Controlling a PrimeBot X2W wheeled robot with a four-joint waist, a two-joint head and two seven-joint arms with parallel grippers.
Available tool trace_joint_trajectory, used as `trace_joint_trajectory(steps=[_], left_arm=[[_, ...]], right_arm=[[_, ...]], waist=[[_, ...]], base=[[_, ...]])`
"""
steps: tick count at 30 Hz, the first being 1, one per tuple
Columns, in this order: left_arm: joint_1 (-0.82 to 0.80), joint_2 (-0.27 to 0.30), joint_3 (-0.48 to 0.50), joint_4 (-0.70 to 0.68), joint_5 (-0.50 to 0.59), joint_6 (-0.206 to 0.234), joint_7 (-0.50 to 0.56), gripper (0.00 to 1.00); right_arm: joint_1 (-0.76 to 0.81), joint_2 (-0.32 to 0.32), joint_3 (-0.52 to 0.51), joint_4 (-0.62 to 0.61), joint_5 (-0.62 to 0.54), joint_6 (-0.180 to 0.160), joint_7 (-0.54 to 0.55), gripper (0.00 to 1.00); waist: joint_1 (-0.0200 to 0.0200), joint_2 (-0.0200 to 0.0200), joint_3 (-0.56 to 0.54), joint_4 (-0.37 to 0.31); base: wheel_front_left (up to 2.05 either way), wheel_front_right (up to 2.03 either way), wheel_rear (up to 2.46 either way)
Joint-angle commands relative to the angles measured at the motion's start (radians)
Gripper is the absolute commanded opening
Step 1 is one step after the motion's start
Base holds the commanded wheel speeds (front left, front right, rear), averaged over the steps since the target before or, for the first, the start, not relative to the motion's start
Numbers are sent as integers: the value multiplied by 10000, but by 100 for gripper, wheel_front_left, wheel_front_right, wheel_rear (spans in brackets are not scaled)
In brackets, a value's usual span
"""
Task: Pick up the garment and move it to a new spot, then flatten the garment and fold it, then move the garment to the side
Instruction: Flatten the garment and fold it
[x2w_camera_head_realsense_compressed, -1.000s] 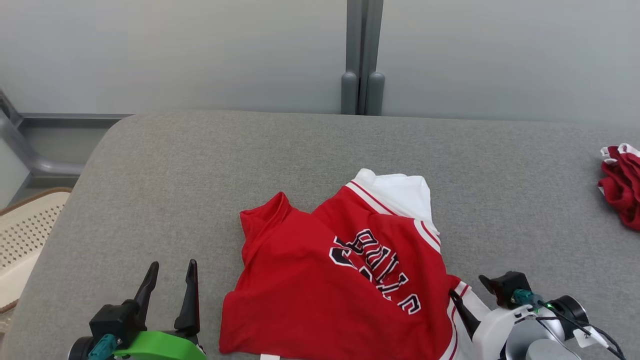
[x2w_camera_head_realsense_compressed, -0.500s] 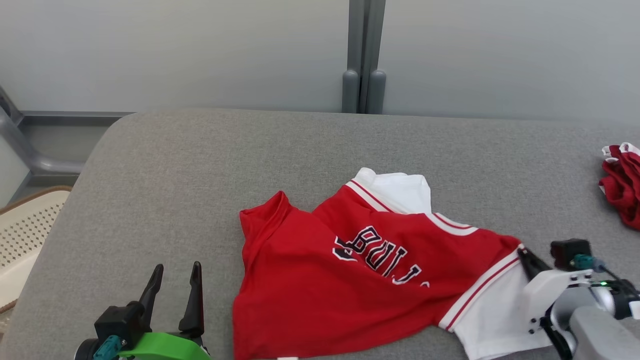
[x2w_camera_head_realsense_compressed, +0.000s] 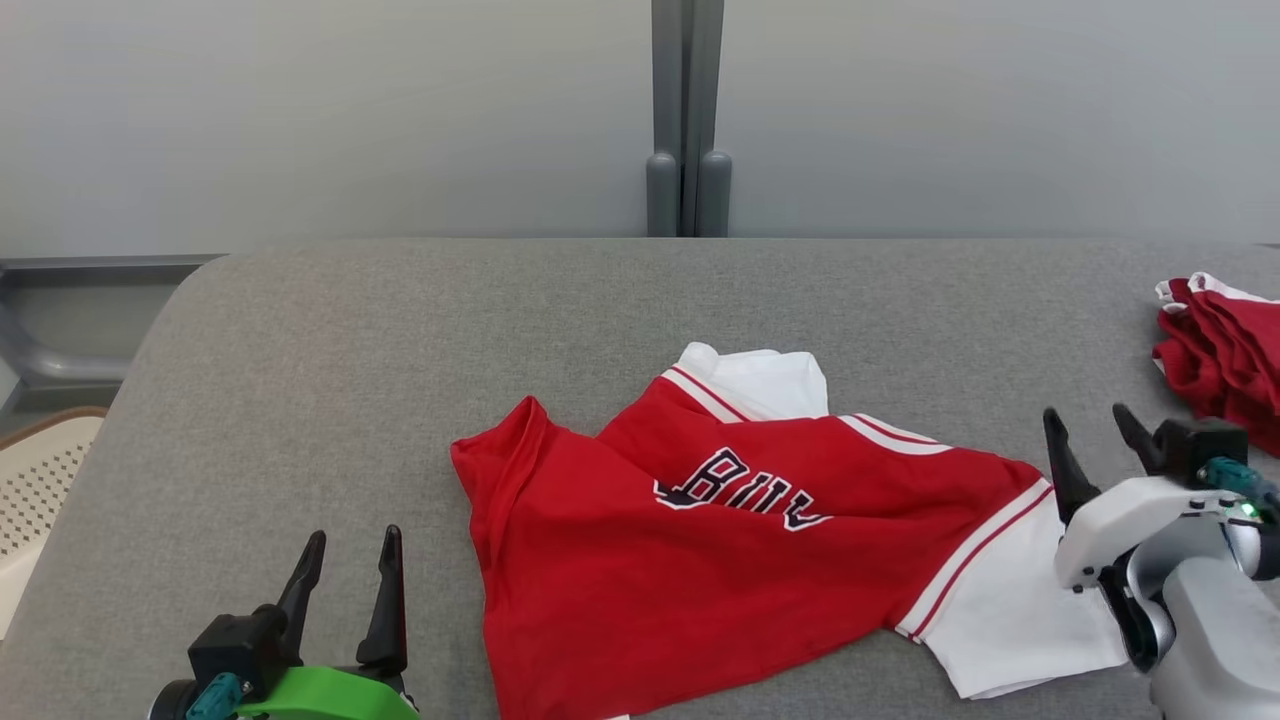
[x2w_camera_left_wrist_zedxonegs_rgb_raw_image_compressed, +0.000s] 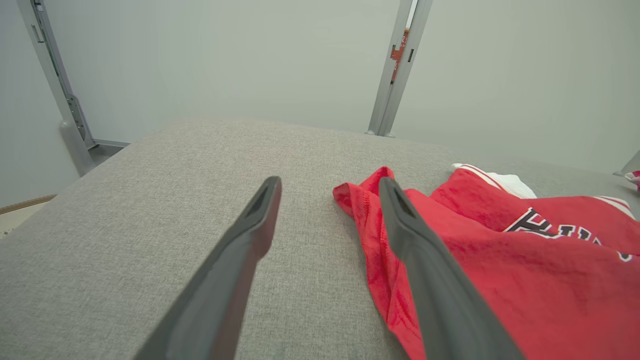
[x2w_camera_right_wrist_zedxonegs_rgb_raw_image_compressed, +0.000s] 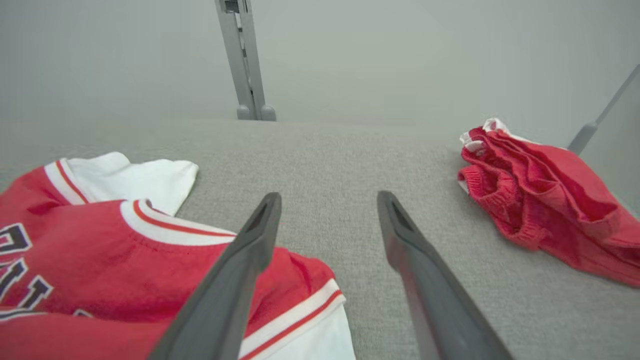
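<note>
Since the frame half a second earlier, the right gripper (x2w_camera_head_realsense_compressed: 1086, 420) has let go of the red jersey (x2w_camera_head_realsense_compressed: 690, 570) at its white sleeve (x2w_camera_head_realsense_compressed: 1010, 625). Its fingers now stand spread and empty just beside that sleeve. The jersey lies rumpled at the near middle of the grey padded table (x2w_camera_head_realsense_compressed: 400, 340). The left gripper (x2w_camera_head_realsense_compressed: 352, 545), also spread and empty, sits just left of the jersey. A second red garment (x2w_camera_head_realsense_compressed: 1220, 350) lies far right.

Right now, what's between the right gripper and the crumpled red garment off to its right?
Nothing but bare grey padded surface lies between the right gripper and the crumpled red garment; the right wrist view shows that stretch plainly.
</note>
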Motion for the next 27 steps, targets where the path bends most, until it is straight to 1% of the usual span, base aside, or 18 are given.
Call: trace_joint_trajectory(steps=[1,6,12,20,27], left_arm=[[161,4,87,-50,52,-56,-30,100],[221,38,293,-192,174,-72,-30,100],[363,42,552,-310,265,-75,-30,100],[607,93,884,-406,382,-71,-30,100],[692,133,943,-434,486,-31,-30,100]], right_arm=[[436,121,-206,-565,-161,-2,-30,100],[1563,459,-881,-3171,-604,-2,-30,100],[2928,797,-1205,-5273,-871,-2,-32,100],[4301,1269,-1479,-6912,-1097,-2,-33,100],[4972,1583,-1506,-7556,-1279,0,-33,100]], waist=[[0,0,-115,-153],[0,0,-259,-444],[0,0,-367,-753],[0,0,-531,-958],[0,0,-581,-952]], base=[[0,0,0],[0,0,0],[0,0,0],[0,0,0],[0,0,0]])
